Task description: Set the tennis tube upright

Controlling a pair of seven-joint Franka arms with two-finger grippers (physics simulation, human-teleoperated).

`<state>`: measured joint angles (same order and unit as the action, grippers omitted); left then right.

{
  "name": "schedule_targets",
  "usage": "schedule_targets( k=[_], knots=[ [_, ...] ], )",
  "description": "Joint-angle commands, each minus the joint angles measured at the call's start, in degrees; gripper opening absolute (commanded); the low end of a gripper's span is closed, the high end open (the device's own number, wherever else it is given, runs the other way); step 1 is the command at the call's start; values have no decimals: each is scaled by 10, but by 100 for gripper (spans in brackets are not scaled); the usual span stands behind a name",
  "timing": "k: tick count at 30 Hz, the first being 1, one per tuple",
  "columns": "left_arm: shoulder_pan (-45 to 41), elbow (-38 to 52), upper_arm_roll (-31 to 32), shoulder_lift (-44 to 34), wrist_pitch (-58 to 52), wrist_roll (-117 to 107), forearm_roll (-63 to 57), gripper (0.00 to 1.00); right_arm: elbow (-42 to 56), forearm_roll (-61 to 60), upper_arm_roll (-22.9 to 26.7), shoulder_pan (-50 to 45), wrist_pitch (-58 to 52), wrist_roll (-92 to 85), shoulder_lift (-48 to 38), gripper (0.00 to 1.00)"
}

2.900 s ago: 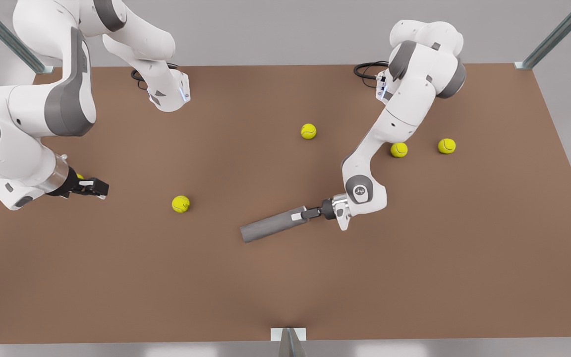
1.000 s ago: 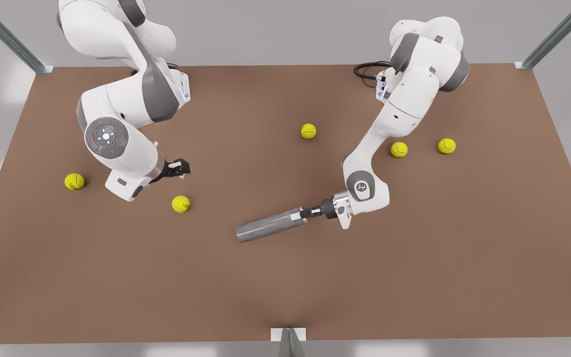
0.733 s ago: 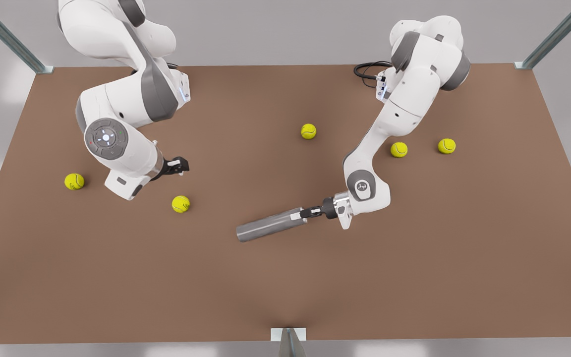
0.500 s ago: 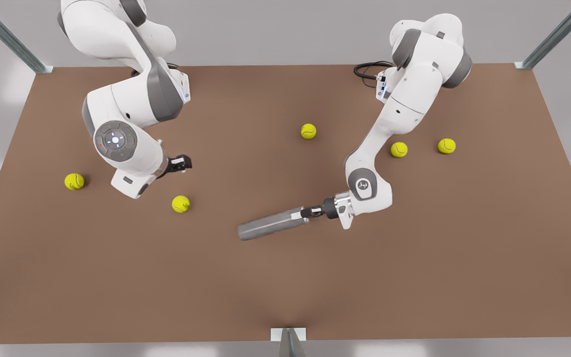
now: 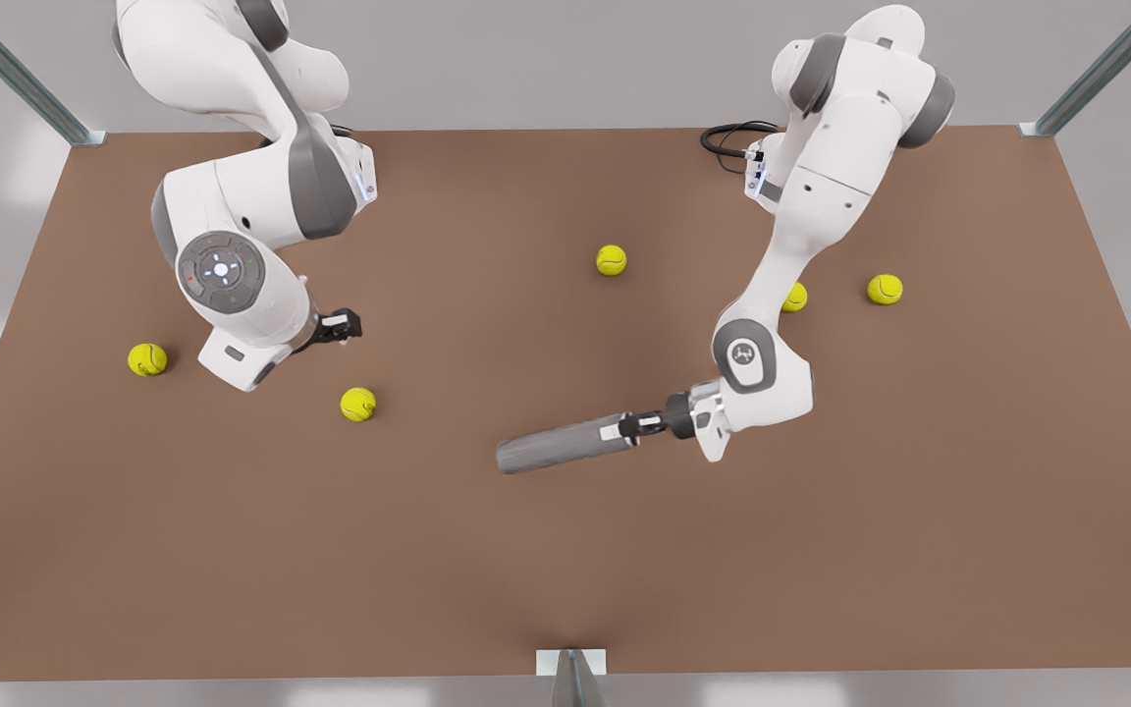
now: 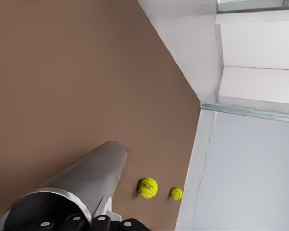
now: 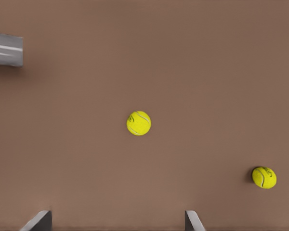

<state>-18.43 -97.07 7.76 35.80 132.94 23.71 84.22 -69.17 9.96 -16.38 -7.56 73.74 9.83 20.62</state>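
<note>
The tennis tube is a dark-grey cylinder lying nearly flat near the table's middle, its closed end toward the front view's left. My left gripper, on the arm at the front view's right, is shut on the tube's silvery rim. The left wrist view looks along the tennis tube. My right gripper, on the arm at the front view's left, hangs open over the table beyond a tennis ball. Its fingertips stand wide apart, with the tube's end far off.
Tennis balls lie about the brown table: one at the front view's left, one in the middle back, one at the right, another half hidden behind the left arm. Black cables lie by the arm base.
My left gripper has carried the tube a little toward the front view's right. The right arm swung in from the table's left edge and now hovers, drifting slightly.
</note>
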Motion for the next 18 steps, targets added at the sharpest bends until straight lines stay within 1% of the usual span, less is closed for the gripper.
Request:
schedule_targets(
  k=[1, 2, 4, 6, 7, 9, 10, 13, 15, 18],
  knots=[
    [0, -1, 0, -2, 0, -1, -21, 21, 0, 0, 0, 2, 0, -1, 0, 100],
    [5, -6, -1, -9, 0, -2, -23, 21, 0, -1, 0, -1, 0, 0, 0, 100],
    [20, -7, -1, -28, -3, -66, -121, 21, -1, -1, -1, -14, 0, 1, 1, 100],
    [27, -8, -1, -42, -6, -79, -146, 21, -2, 0, -1, -14, -2, 1, 1, 100],
    [35, -8, -1, -51, -7, -103, -186, 21, -3, 1, -1, -17, -2, 2, 2, 100],
    [46, -8, -2, -70, -15, -132, -253, 21, 0, 1, 5, -8, -2, 1, 2, 100],
    [52, -7, -2, -78, -19, -159, -298, 21, 1, -5, 5, 24, -3, -1, -1, 100],
    [70, -7, -2, -97, -24, -183, -367, 21, 11, -4, 2, 20, -1, -4, -1, 100],
    [89, -5, -2, -114, -55, -203, -434, 21, 11, 1, 4, 1, -2, -1, 0, 100],
    [90, -2, -28, -137, -98, -211, -491, 21, 11, -3, 3, -1, -3, -3, -1, 100]
  ],
)
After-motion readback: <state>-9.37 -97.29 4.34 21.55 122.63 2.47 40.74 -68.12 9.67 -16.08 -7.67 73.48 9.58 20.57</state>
